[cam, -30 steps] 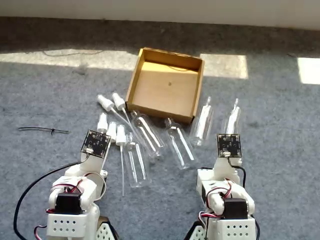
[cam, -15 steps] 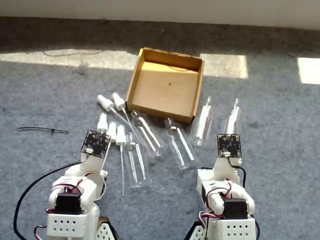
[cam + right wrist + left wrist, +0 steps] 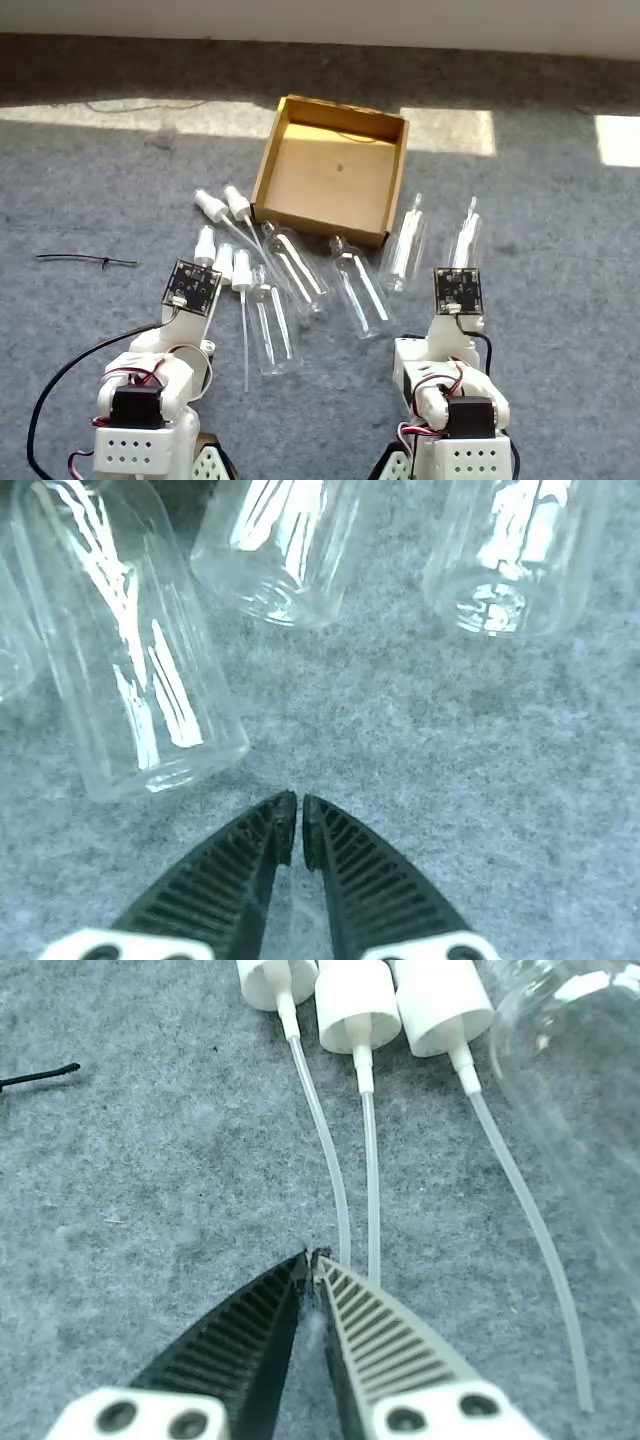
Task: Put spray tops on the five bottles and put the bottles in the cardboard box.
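Five clear bottles (image 3: 275, 320) lie flat on grey worktop (image 3: 540, 220), near side of cardboard box (image 3: 330, 175), none inside. Loose spray tops (image 3: 225, 260) lie beside them on left arm's side. Left pincer (image 3: 311, 1260) clenched, tips just beside dip tubes. Right pincer (image 3: 291, 810) clenched, near bottle bases, apart.

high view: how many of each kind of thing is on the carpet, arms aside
clear bottles: 5
white spray tops: 5
cardboard box: 1
black cable tie: 1
total: 12
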